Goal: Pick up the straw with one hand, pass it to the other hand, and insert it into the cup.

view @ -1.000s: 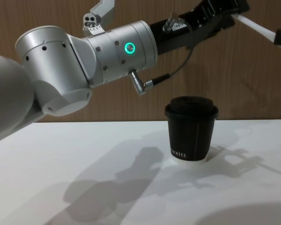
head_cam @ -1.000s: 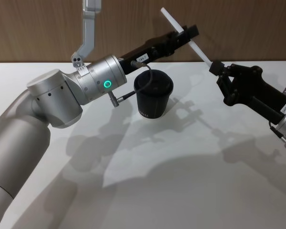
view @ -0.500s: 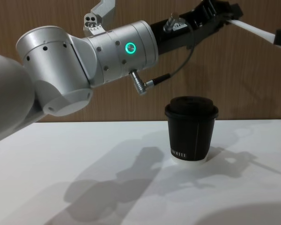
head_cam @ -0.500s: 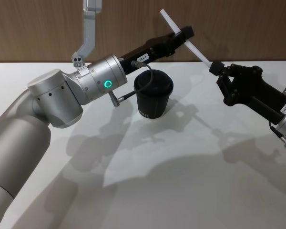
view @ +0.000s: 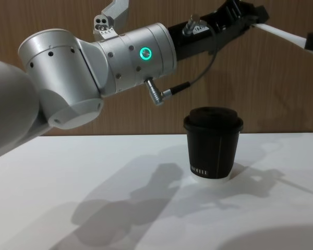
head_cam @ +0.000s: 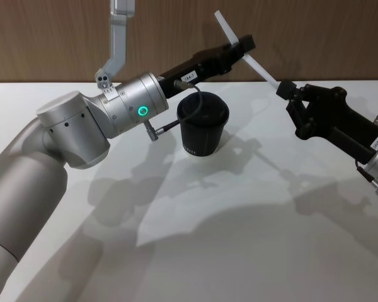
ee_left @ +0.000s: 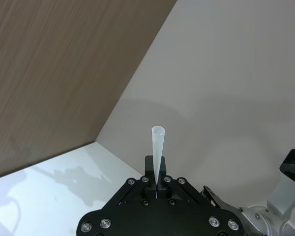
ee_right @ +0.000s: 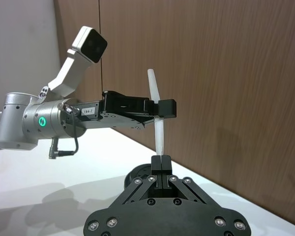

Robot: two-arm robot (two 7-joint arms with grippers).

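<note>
One straw slants up-left from right claw through left claw.

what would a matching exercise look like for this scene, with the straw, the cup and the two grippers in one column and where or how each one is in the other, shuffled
Things:
1. thin white drinking straw
2. small black paper cup with domed lid
3. left gripper
4. right gripper

States:
A. shut on the straw's lower end
B. standing upright on the white table, lid on
C. tilted in the air, gripped at two places
D. shut around the straw's middle

Pairs: 1-C, 2-B, 3-D, 4-A
</note>
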